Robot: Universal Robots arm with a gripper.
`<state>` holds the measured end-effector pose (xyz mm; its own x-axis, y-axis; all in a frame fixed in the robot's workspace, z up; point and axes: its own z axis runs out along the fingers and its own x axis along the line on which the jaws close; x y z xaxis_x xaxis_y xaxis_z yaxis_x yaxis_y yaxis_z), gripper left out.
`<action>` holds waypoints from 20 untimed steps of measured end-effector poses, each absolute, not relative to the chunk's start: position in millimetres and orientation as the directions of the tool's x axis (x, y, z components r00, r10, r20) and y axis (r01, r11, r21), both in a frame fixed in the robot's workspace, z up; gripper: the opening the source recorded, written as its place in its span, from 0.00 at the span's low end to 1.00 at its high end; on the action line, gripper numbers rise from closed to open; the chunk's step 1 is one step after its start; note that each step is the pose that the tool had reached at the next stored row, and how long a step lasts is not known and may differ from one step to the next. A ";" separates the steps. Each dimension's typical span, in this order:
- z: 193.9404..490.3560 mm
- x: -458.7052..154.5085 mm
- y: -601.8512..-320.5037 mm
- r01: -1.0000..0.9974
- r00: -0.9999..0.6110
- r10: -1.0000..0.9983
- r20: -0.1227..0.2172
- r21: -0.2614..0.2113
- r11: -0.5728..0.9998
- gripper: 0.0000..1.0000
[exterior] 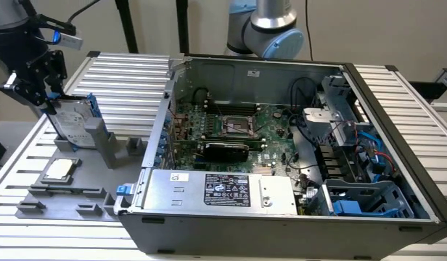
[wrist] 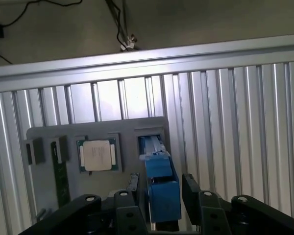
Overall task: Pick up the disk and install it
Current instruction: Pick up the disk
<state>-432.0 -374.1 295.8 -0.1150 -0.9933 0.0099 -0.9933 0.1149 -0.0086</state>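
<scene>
Gripper (wrist: 161, 190) astride the disk (wrist: 159, 169), jaws apart
We see the disk upright in its grey fixture (wrist: 54, 134) (blue frame edge-on between the fingers); an off-centre closing could tilt or jam it there, well apart from the open case (exterior: 281, 136)

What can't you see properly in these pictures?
1. Disk label: exterior view, too small to read.
2. Disk's bottom: exterior view, hidden by the grey holder.
3. Disk's flat sides: wrist view, seen edge-on.
4. Arm: exterior view, cut off by the top edge.
</scene>
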 end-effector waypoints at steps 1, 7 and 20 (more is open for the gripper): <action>294.0 -431.7 -374.1 -0.993 -0.115 -0.993 0.010 -0.009 0.115 1.00; 288.2 -430.9 -374.1 -0.993 -0.114 -0.993 0.010 -0.009 0.114 1.00; 288.0 -430.9 -374.2 -0.993 -0.114 -0.993 0.010 -0.009 0.114 0.00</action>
